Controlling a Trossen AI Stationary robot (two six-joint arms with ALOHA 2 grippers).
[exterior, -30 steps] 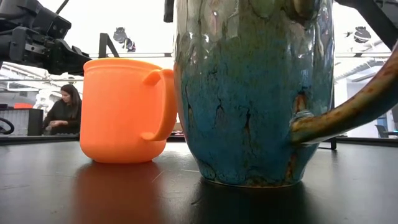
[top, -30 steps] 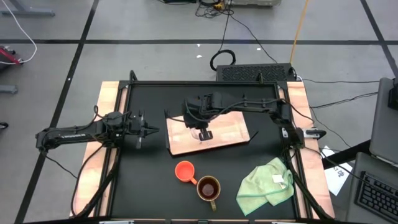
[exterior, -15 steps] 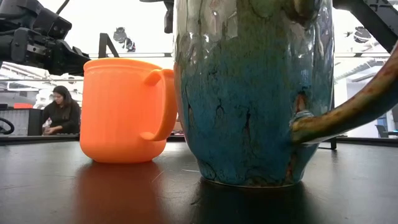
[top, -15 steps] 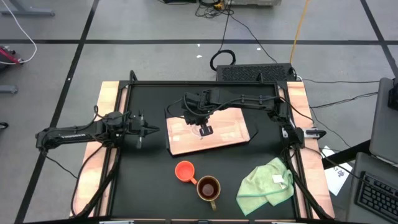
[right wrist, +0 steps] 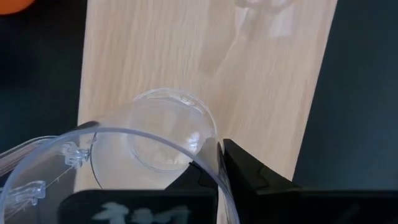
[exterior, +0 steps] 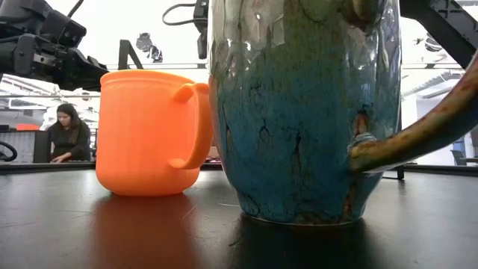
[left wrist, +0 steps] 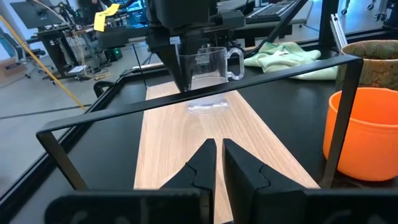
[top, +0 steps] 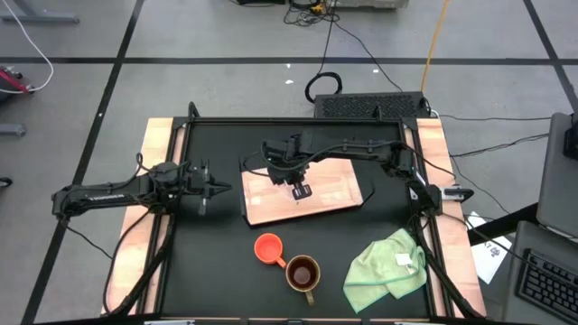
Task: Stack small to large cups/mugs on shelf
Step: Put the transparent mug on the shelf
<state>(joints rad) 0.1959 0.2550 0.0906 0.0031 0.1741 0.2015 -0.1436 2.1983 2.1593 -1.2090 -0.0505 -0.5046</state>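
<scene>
The tiny clear glass cup [left wrist: 208,64], pinched by its rim in the closed right gripper [top: 301,191], has been carried slightly rightward above the light wooden board [top: 339,187], suggesting placement is near. The left gripper [top: 219,189], nearly closed and empty, waits beside the board.

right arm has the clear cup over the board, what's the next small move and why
Probably lower it straight down, then open. The right gripper is shut on the rim of the clear glass cup, which hangs above the wooden board with a visible gap under its base. The orange cup and brown mug wait on the tabletop.
</scene>
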